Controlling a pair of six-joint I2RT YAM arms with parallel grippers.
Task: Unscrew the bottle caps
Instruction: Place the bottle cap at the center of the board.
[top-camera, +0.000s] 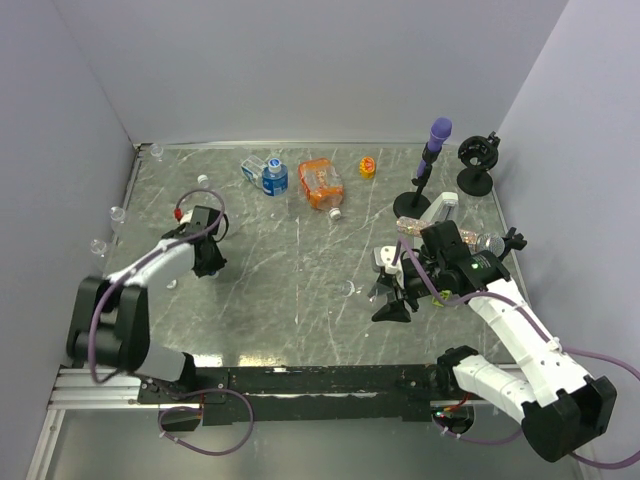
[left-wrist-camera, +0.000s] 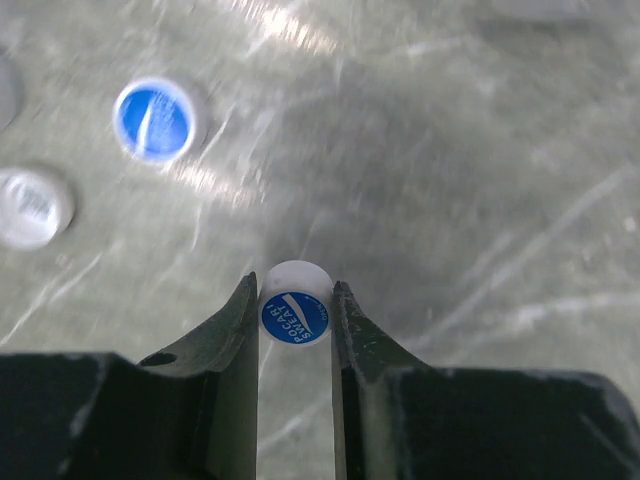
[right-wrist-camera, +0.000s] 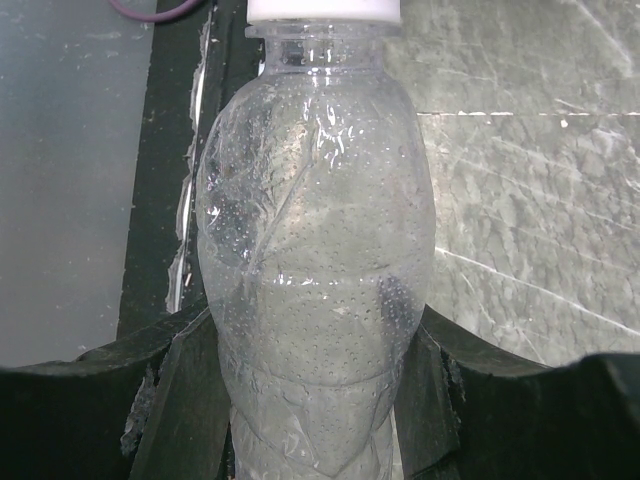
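A white bottle cap (left-wrist-camera: 296, 312) with a round blue label sits between the tips of my left gripper (left-wrist-camera: 295, 298), which is shut on it just above the table. In the top view that gripper (top-camera: 209, 262) is at the left of the table. My right gripper (right-wrist-camera: 312, 345) is shut on the body of a clear, dimpled bottle (right-wrist-camera: 315, 200). The bottle's white cap (right-wrist-camera: 322, 9) is screwed on at the top edge of the right wrist view. In the top view this gripper (top-camera: 390, 292) hangs right of centre.
A loose blue cap (left-wrist-camera: 155, 120) and a white one (left-wrist-camera: 30, 205) lie under the left arm. At the back lie a blue-capped bottle (top-camera: 268, 175), an orange-labelled bottle (top-camera: 320, 183) and a yellow cap (top-camera: 368, 167). A purple-topped stand (top-camera: 432, 160) and a black stand (top-camera: 475, 165) are at the back right.
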